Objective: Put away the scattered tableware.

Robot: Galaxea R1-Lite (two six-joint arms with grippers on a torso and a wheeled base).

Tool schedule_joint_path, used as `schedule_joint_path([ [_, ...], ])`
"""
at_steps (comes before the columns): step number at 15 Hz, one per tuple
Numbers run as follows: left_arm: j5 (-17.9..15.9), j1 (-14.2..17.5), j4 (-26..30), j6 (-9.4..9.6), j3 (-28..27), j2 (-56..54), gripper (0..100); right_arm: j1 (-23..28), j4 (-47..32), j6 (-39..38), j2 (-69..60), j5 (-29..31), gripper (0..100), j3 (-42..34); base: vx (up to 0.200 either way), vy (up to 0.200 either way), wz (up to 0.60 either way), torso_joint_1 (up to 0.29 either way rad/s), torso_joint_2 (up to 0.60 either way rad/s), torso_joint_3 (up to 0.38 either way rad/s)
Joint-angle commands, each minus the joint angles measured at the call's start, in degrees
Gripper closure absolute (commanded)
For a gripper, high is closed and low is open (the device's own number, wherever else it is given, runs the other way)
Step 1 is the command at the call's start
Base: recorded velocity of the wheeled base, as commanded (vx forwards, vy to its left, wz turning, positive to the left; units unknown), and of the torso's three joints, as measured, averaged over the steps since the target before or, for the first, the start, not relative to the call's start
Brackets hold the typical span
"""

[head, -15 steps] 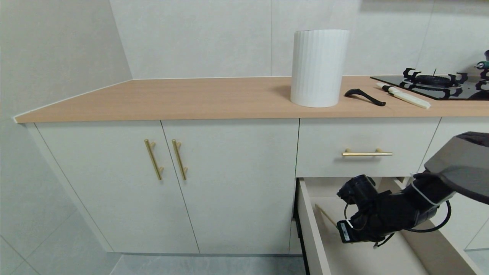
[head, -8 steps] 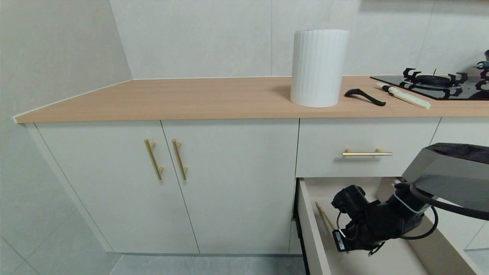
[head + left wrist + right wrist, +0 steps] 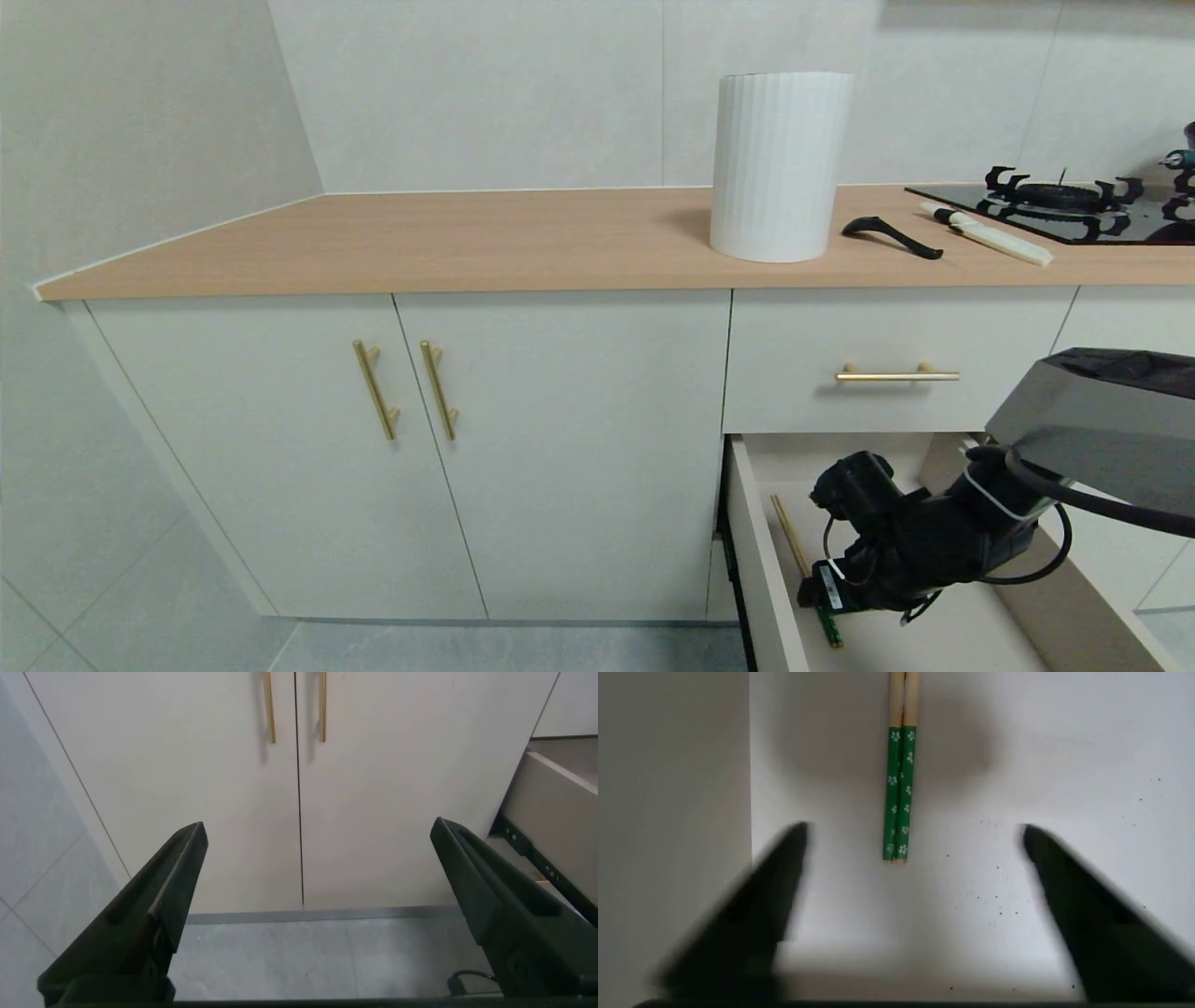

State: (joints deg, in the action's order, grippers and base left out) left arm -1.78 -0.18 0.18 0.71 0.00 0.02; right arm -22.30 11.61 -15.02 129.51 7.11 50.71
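In the head view the right gripper [image 3: 823,597] sits low inside the open drawer [image 3: 754,551], just over the green-tipped chopsticks [image 3: 801,563], which lie on the drawer floor close along its left wall. Lifting out at a slant could clip that wall or the closed drawer front [image 3: 896,359] above. A black spoon [image 3: 889,233] and a white knife [image 3: 990,235] lie on the countertop [image 3: 467,238], so the task looks unfinished. In the left wrist view the left gripper [image 3: 316,845] hangs with fingers spread on nothing, facing the cabinet doors [image 3: 299,775], which a careless swing could knock. In the right wrist view the fingers stand apart, and the chopsticks lie between them untouched; any sideways drag could roll the pair apart.
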Motion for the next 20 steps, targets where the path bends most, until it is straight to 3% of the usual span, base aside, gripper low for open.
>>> schedule_joint_path([
  [1, 0.0, 0.0, 0.0, 0.00, 0.0, 0.0, 0, -0.1, 0.0, 0.0, -2.2, 0.0, 0, -0.9, 0.000, 0.000, 0.00, 0.000, 0.00, 0.000],
  [6, 0.0, 0.0, 0.0, 0.00, 0.0, 0.0, 0, 0.5, -1.7, 0.8, -25.0, -0.4, 0, -5.0, 0.000, 0.000, 0.00, 0.000, 0.00, 0.000],
  [11, 0.0, 0.0, 0.0, 0.00, 0.0, 0.0, 0, 7.4, -3.3, 8.3, -45.2, 0.0, 0, -5.1, 0.000, 0.000, 0.00, 0.000, 0.00, 0.000],
  [14, 0.0, 0.0, 0.0, 0.00, 0.0, 0.0, 0, 10.1, -3.2, 11.2, -50.6, -0.3, 0, -5.1, 0.000, 0.000, 0.00, 0.000, 0.00, 0.000],
  [20, 0.0, 0.0, 0.0, 0.00, 0.0, 0.0, 0, 10.1, -3.0, 14.5, -53.7, 0.3, 0, -5.9, 0.000, 0.000, 0.00, 0.029, -0.12, -0.109],
])
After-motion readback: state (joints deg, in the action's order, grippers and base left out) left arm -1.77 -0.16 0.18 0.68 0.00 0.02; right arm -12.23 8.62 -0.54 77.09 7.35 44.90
